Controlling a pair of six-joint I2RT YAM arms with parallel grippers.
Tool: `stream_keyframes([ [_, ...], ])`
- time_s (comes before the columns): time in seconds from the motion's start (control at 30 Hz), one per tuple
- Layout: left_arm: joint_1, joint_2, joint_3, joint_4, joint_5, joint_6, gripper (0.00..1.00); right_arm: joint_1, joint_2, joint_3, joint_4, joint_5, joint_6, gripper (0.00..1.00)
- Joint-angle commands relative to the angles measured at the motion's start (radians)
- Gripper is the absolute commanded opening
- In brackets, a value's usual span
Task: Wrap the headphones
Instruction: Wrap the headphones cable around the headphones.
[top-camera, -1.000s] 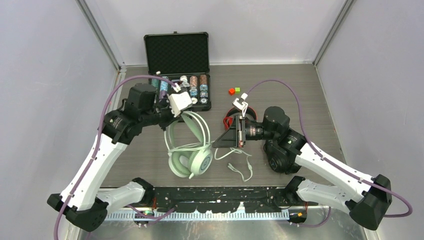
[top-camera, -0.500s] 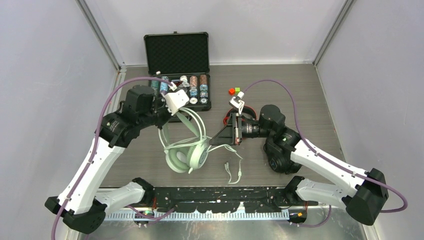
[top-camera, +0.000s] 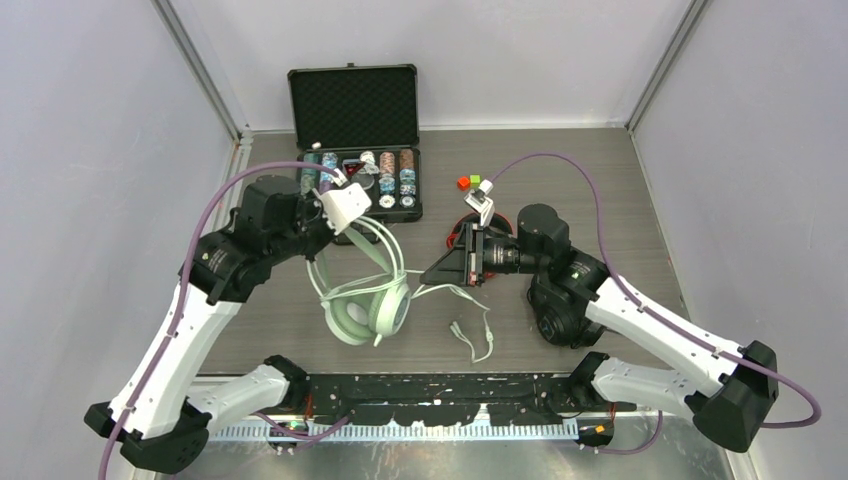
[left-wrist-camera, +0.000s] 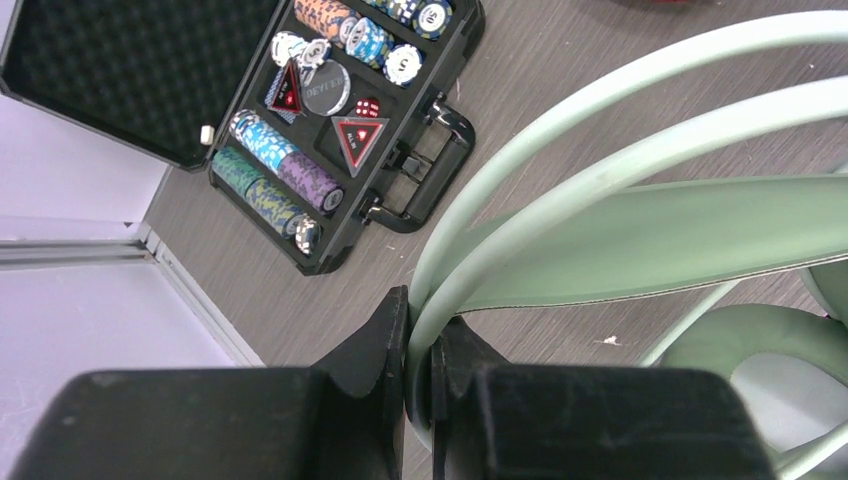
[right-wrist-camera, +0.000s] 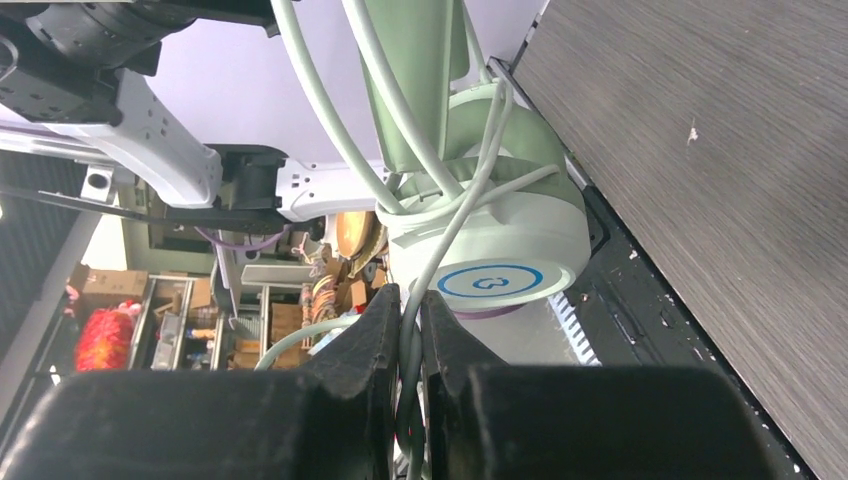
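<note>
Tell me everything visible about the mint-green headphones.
The mint-green headphones look like pale plastic: two thin arch wires, a wide band under them, padded cups, one white cap with a blue ring. They hang tilted over the middle of the table. The left jaws are shut on both arch wires. Their cable loops around a cup and dangles above the table; the right jaws pinch it.

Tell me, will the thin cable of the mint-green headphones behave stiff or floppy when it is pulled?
Probably floppy: the cable hangs in loose curls above the table and drapes around the earcup. It looks light and thin, so it may slip through the right gripper, which pinches it.
</note>
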Motion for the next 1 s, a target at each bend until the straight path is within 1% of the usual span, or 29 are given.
stream_keyframes([
  [0.0,0.003,-0.012,0.048,0.008,-0.089,0.015,0.0,0.001,-0.04,0.061,0.009,0.031,-0.02,0.15],
  [0.07,0.002,-0.009,0.041,0.026,-0.118,-0.01,0.0,0.001,-0.026,0.064,0.038,0.034,0.003,0.19],
  [0.17,0.002,0.015,0.049,0.04,-0.178,-0.083,0.0,0.0,0.019,0.083,0.113,0.035,0.046,0.23],
  [0.27,0.0,0.019,0.073,0.034,-0.166,-0.147,0.0,0.001,0.068,0.143,0.113,0.055,0.052,0.23],
  [0.33,0.0,0.005,0.068,0.034,-0.168,-0.139,0.0,0.001,0.099,0.185,0.114,0.046,0.06,0.2],
  [0.4,-0.001,-0.004,0.062,0.032,-0.212,-0.123,0.0,0.0,0.115,0.209,0.129,0.034,0.066,0.1],
  [0.43,-0.001,-0.006,0.064,0.023,-0.234,-0.118,0.0,-0.001,0.118,0.213,0.137,0.032,0.065,0.08],
  [0.5,-0.001,-0.004,0.069,-0.002,-0.266,-0.115,0.0,0.0,0.114,0.215,0.109,0.05,0.047,0.07],
  [0.53,-0.001,-0.002,0.072,-0.01,-0.271,-0.114,0.0,0.001,0.111,0.218,0.081,0.058,0.029,0.1],
  [0.6,-0.001,0.003,0.075,-0.029,-0.277,-0.121,0.0,-0.001,0.103,0.217,0.048,0.078,0.004,0.19],
  [0.63,-0.001,0.006,0.077,-0.037,-0.273,-0.126,0.0,-0.001,0.097,0.211,0.045,0.085,0.002,0.21],
  [0.67,-0.001,0.01,0.079,-0.047,-0.263,-0.129,0.0,-0.002,0.093,0.202,0.045,0.094,0.001,0.2],
  [0.73,-0.002,0.023,0.093,-0.063,-0.254,-0.146,0.0,-0.001,0.084,0.191,0.037,0.114,0.0,0.12],
  [0.77,-0.001,0.028,0.103,-0.073,-0.253,-0.157,0.0,-0.001,0.078,0.187,0.027,0.122,-0.004,0.1],
  [0.83,-0.001,0.029,0.114,-0.088,-0.237,-0.175,0.0,-0.001,0.069,0.182,-0.01,0.149,-0.013,0.09],
  [0.87,-0.001,0.026,0.115,-0.091,-0.205,-0.18,0.0,-0.002,0.065,0.183,-0.04,0.165,-0.019,0.1],
  [0.93,-0.002,0.018,0.118,-0.094,-0.142,-0.184,0.0,-0.003,0.054,0.182,-0.073,0.18,-0.031,0.28],
  [0.97,-0.002,0.012,0.116,-0.086,-0.117,-0.191,0.0,-0.003,0.049,0.177,-0.078,0.18,-0.03,0.31],
])
